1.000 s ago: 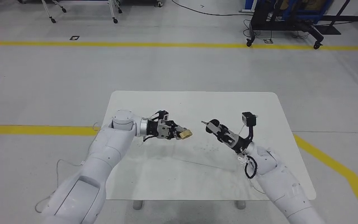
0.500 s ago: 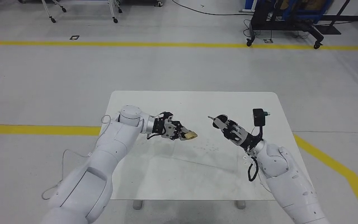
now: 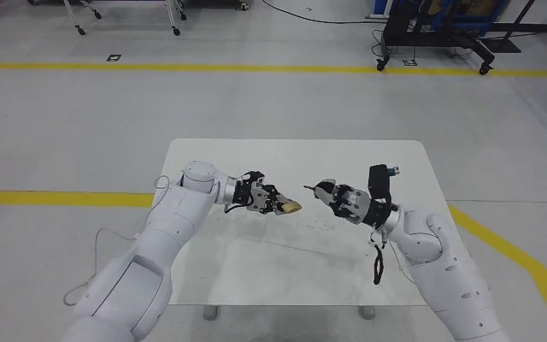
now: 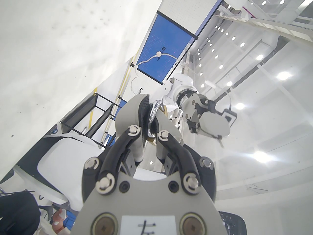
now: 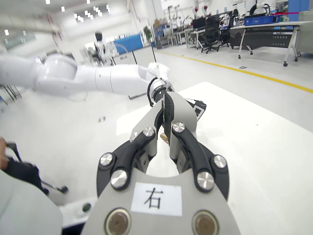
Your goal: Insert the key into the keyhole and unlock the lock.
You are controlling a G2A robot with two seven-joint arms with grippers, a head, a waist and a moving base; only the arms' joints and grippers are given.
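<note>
A brass padlock [image 3: 291,206] hangs above the middle of the white table [image 3: 256,158], and my left gripper [image 3: 275,203] is shut on it. In the left wrist view the steel shackle [image 4: 153,116] sits clamped between the pads of the left gripper [image 4: 151,103]. My right gripper [image 3: 326,191] is shut on the key [image 3: 308,186], whose thin blade points at the lock across a small gap. The right wrist view shows the right gripper [image 5: 166,100] closed, with a bit of the brass padlock visible past its fingers; the blade is hidden there.
Both arms hover above the table. A small black box [image 3: 379,181] rides on the right wrist. Dark specks mark the tabletop [image 3: 329,224] below the grippers. Yellow floor lines [image 3: 256,66] and a wheeled rack [image 3: 436,38] lie beyond the table's far side.
The right gripper swung out and away half a second ago and has come back toward the lock with the key. The left gripper nudged the lock slightly toward the key, then held still.
</note>
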